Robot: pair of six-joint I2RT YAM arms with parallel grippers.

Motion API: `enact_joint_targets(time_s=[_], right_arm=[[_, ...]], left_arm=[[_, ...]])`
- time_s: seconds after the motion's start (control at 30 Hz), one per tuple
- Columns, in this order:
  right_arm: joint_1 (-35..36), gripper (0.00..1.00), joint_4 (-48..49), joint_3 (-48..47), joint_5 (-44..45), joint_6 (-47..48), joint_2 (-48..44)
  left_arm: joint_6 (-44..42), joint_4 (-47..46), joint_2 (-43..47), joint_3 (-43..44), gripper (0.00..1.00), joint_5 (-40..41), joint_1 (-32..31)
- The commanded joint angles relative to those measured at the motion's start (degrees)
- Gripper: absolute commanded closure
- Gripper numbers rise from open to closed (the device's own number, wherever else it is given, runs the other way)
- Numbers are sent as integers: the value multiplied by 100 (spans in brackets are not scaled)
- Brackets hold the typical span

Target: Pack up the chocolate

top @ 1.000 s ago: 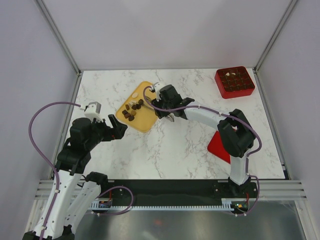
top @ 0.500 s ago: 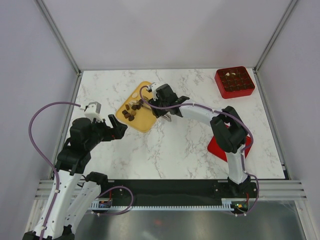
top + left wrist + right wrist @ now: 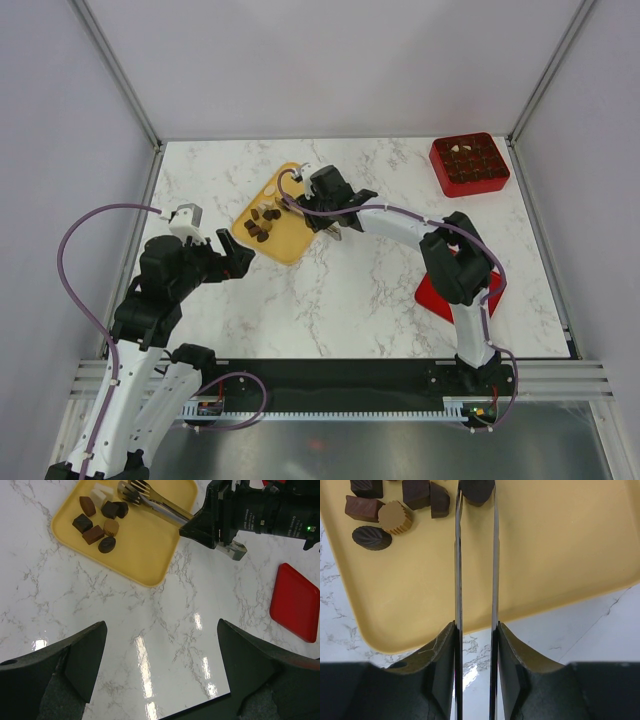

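Several chocolate pieces (image 3: pixel 262 225), dark brown and cream, lie at the far left of the yellow tray (image 3: pixel 285 243). My right gripper (image 3: pixel 326 203) is over the tray's right part, shut on metal tongs (image 3: pixel 458 580). The tong tips sit on either side of a dark chocolate (image 3: pixel 476 491), with other pieces (image 3: pixel 395 517) to its left. The left wrist view shows the tongs (image 3: pixel 155 505) reaching to the chocolates (image 3: pixel 97 520). My left gripper (image 3: pixel 235 258) is open and empty, above the marble just left of the tray's near corner. The red gridded box (image 3: pixel 469 164) stands at the far right.
A flat red lid (image 3: pixel 437 293) lies on the marble by the right arm's elbow, also in the left wrist view (image 3: pixel 296 602). The table's front edge (image 3: pixel 200 707) is near my left gripper. Grey walls enclose the table.
My right gripper has shifted a little left across the tray, bringing the tongs to the chocolate cluster. The right elbow has swung left. The left arm has not moved.
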State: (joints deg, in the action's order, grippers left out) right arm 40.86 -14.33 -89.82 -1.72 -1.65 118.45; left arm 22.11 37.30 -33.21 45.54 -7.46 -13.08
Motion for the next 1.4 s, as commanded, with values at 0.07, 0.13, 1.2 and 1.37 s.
enact_joint_targets(time_s=[0.07, 0.13, 1.2, 1.37], right_arm=[[-52, 64, 0, 8, 128, -11, -630], [-157, 64, -61, 8, 136, -46, -797], [-4244, 63, -765, -985, 602, -934, -684], [-4288, 63, -756, -1029, 558, -925, -499]], left_arm=[[-93, -170, 43, -28, 0, 52, 34], [-93, -179, 34, -28, 0, 61, 34], [-75, -179, 17, -45, 0, 96, 25], [-84, -170, -1, -36, 0, 96, 34]])
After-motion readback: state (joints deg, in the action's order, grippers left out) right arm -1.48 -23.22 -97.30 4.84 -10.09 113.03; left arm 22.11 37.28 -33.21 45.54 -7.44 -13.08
